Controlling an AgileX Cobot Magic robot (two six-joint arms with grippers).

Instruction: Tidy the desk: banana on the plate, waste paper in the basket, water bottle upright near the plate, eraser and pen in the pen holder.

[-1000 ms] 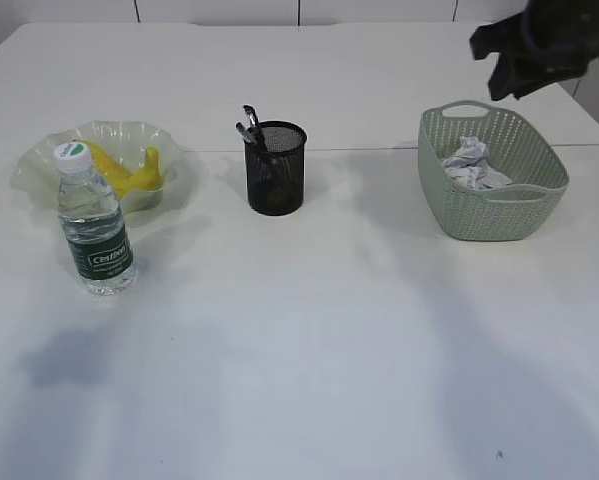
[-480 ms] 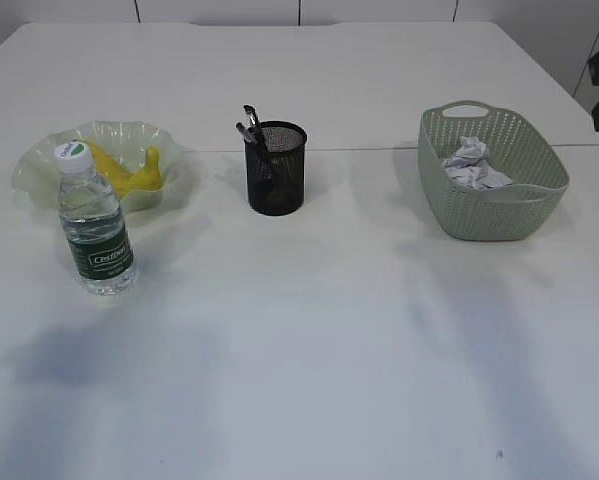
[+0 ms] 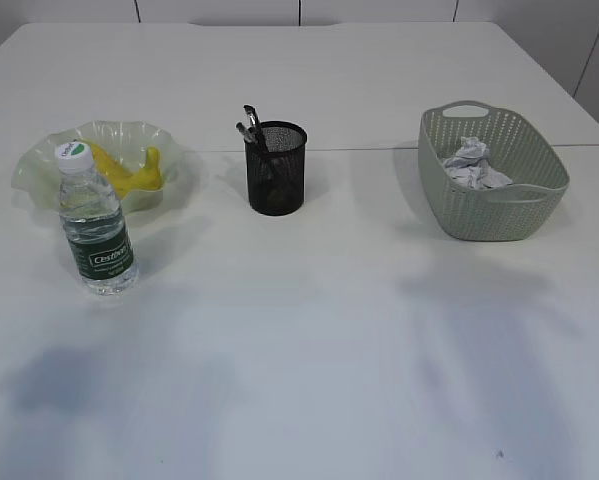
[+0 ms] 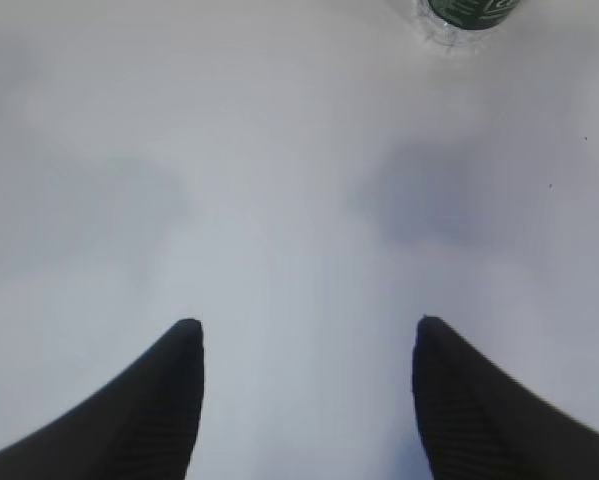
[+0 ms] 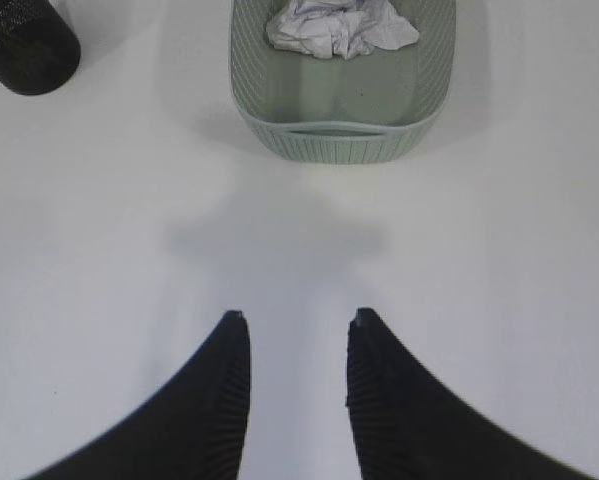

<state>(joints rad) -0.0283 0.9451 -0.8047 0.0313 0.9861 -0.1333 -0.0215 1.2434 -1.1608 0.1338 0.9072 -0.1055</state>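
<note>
Left gripper (image 4: 305, 330) hovering over bare white counter (image 4: 279, 200), fingers (image 4: 169, 400) spread wide, gripping nothing. Water bottle (image 4: 469, 15) sitting far ahead of the fingertips, slightly right, only its base showing in the left wrist view.

Right gripper (image 5: 295, 320) hanging above the counter, fingers (image 5: 219, 390) parted with a narrow gap, nothing between them. Green basket (image 5: 329, 140) lying straight ahead of these fingers, well apart, crumpled waste paper (image 5: 339, 25) resting inside at the far end. Black mesh pen holder (image 5: 24, 45) sitting ahead and off to the left.

Standing upright in the exterior view: bottle (image 3: 95, 225), just in front of the wavy glass plate (image 3: 39, 165) carrying the banana (image 3: 129, 172). Pens (image 3: 251, 125) poking out of the holder (image 3: 276, 168). Eraser not visible, cannot tell.
</note>
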